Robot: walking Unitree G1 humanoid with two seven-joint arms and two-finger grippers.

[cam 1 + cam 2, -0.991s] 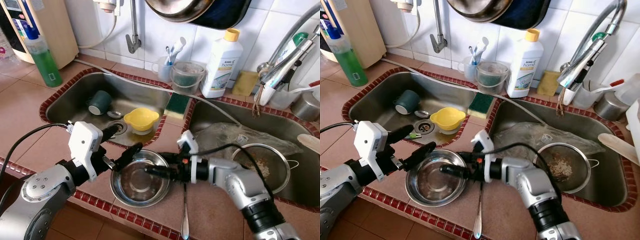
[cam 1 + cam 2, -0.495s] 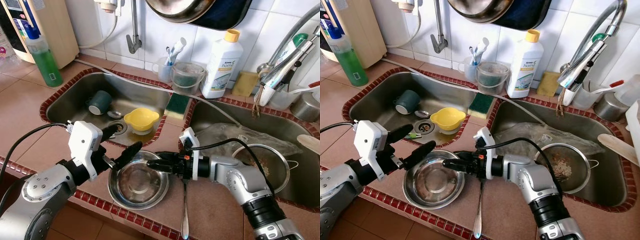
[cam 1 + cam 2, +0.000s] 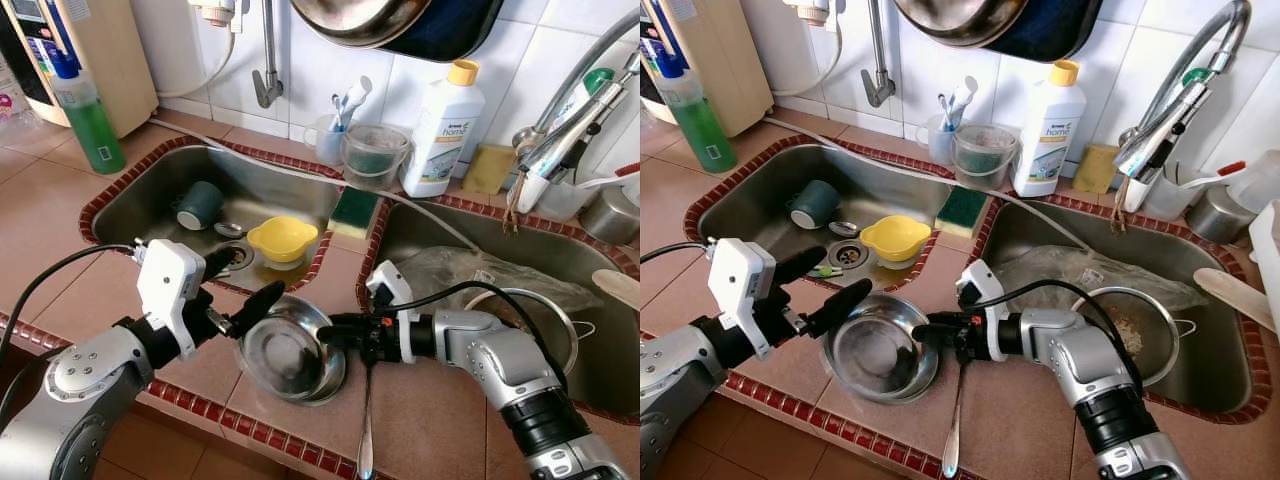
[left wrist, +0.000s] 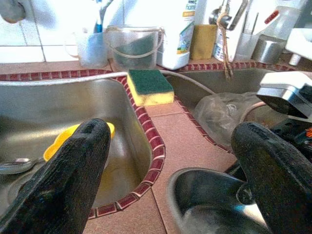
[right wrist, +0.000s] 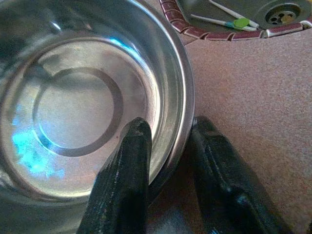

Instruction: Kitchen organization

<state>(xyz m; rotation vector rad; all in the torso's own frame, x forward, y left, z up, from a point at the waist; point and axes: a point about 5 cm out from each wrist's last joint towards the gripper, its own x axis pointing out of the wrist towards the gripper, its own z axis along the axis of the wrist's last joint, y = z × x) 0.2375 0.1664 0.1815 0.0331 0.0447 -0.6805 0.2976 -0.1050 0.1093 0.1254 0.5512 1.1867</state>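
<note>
While your right gripper pinches the bowl by its right rim, one finger inside and one outside the wall, the bowl sits tilted on the tiled counter in front of the two sinks. Your left gripper hovers just left of the bowl, fingers spread wide with nothing between them, one near the bowl's far-left rim and the other over the left sink's near edge.

A long spoon lies on the counter beside the bowl, under your right arm, pointing toward you. Inside the left sink sit a yellow dish, a dark green cup on its side and a drain. A green and yellow sponge rests on the divider between the sinks. The right sink holds a metal strainer and a crumpled plastic bag.

Along the far wall stand a white bottle with a yellow cap, a clear pail and a cup of toothbrushes. A green bottle stands far left, a tap far right.
</note>
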